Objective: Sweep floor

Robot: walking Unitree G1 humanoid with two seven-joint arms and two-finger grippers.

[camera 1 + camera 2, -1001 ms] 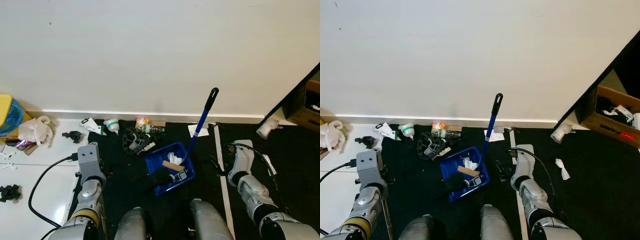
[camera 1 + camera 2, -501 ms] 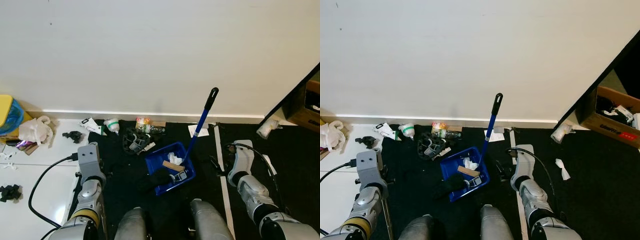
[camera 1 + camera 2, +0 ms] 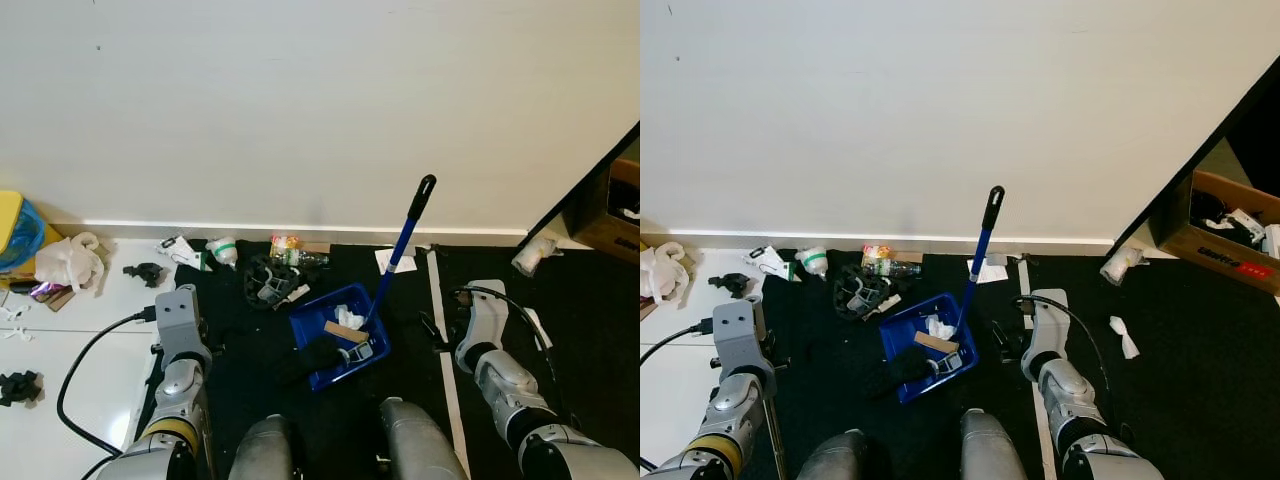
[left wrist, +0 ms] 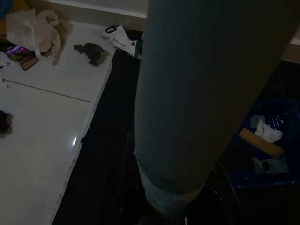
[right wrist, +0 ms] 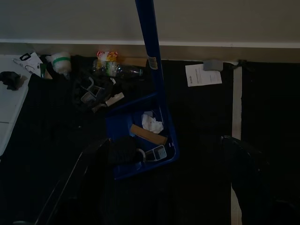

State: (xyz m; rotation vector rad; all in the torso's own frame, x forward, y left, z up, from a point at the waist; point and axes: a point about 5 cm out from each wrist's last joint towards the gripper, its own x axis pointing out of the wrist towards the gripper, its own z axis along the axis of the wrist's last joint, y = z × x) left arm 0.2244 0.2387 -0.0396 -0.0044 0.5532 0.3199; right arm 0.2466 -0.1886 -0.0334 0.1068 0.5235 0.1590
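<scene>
You have the blue dustpan point(image 3: 338, 336) on the black mat point(image 3: 250, 350) directly ahead of the robot's legs, between the two arms. Its long blue handle point(image 3: 400, 245) rises from the pan's far right corner and leans up and to the right, the black grip point(image 3: 424, 190) ending against the white wall point(image 3: 320, 100). That long axis runs roughly away from the robot and upward. The pan already carries a crumpled tissue point(image 3: 349, 318), a tan strip and a small grey item.

The right arm point(image 3: 490, 350) is, in my judgement, the nearer to the handle: the shaft stands just left of it and forward. In the right wrist view the handle point(image 5: 151, 51) sits ahead of that gripper and slightly off centre. The right gripper's two dark fingers point(image 5: 243, 159) stand well apart with nothing between them.

The left arm point(image 3: 178, 340) hangs beside the mat's left edge. Its wrist view looks along a broad grey shaft point(image 4: 197, 93), and whether the left gripper is closed on it, you cannot tell from these frames.

Unswept litter lies along the skirting: a bottle point(image 3: 290, 250), a white cup point(image 3: 224, 248), a black tangle point(image 3: 270, 282) and a paper slip point(image 3: 398, 262)
</scene>
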